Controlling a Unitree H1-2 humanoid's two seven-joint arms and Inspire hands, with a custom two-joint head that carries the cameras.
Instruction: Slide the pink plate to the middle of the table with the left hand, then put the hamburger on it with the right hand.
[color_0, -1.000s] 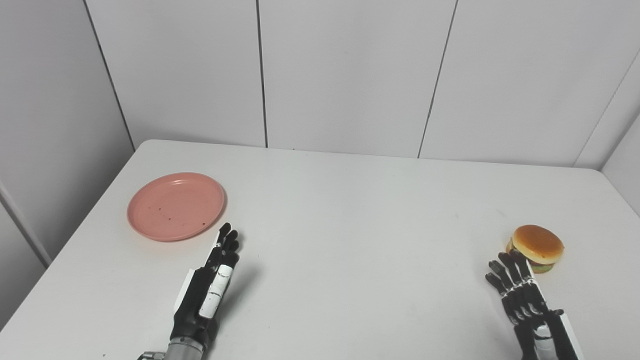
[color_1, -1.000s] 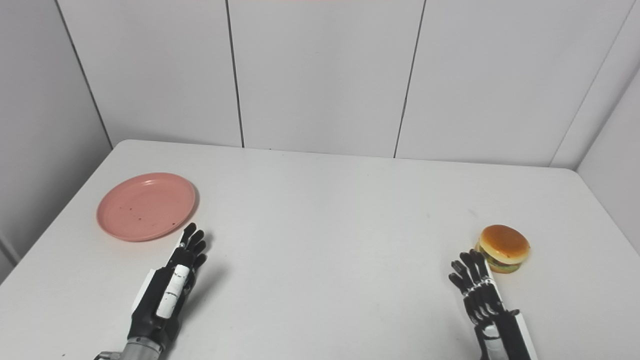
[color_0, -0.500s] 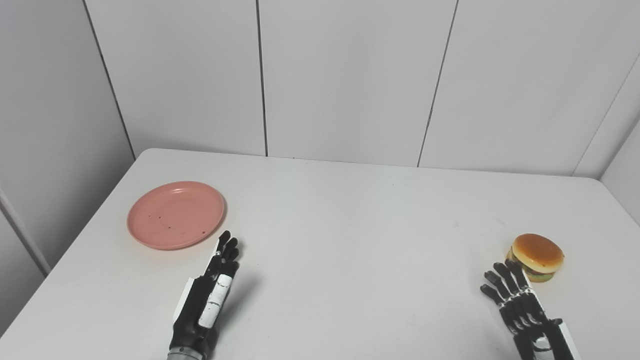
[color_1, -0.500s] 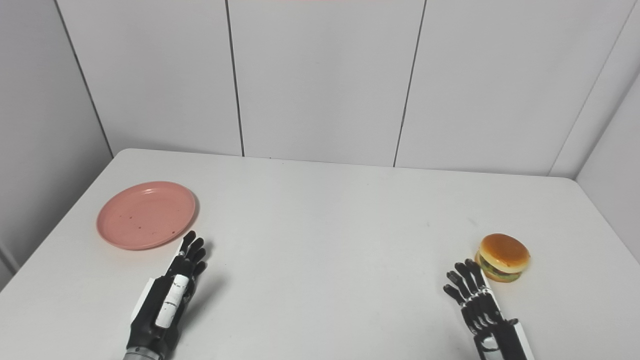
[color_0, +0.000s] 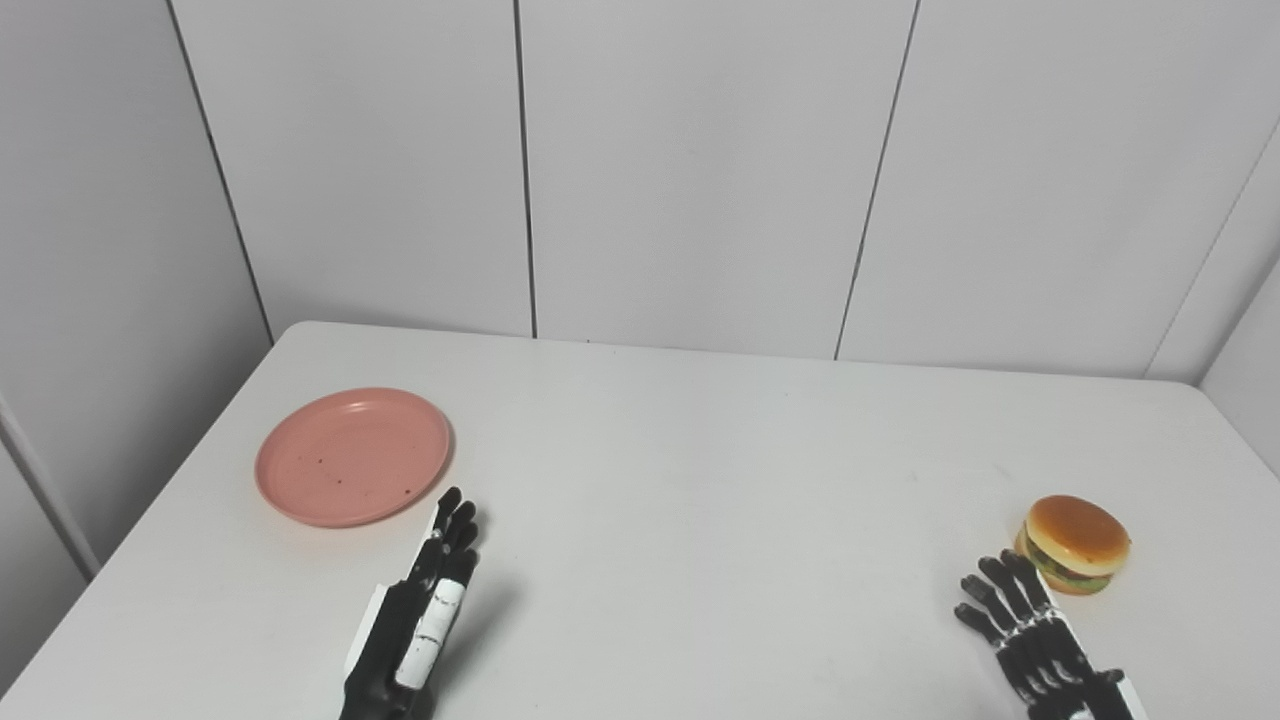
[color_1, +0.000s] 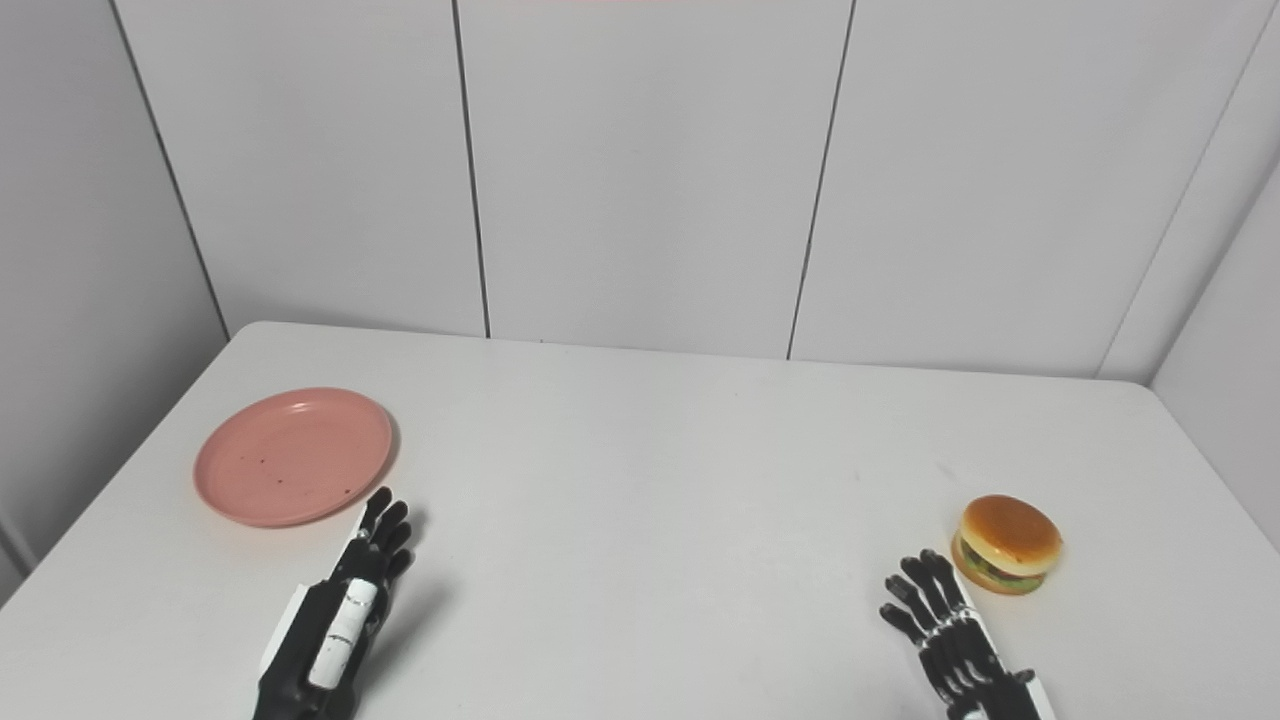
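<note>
A pink plate (color_0: 352, 456) lies flat on the left part of the white table (color_0: 700, 500). A hamburger (color_0: 1077, 543) sits on the table near the right edge. My left hand (color_0: 425, 610) is open with its fingers straight, turned on edge, just below and right of the plate and apart from it. My right hand (color_0: 1030, 640) is open with its fingers spread, just below and left of the hamburger, not touching it. Both hands hold nothing. Both forearms are cut off by the bottom edge.
Grey panelled walls (color_0: 700, 170) stand behind the table and along its left side. The table's left edge (color_0: 150, 500) runs close to the plate. The right edge lies near the hamburger.
The whole picture has shifted down, so the camera has tilted up. Both hands have slid a little toward the bottom edge. The plate and hamburger have not moved on the table.
</note>
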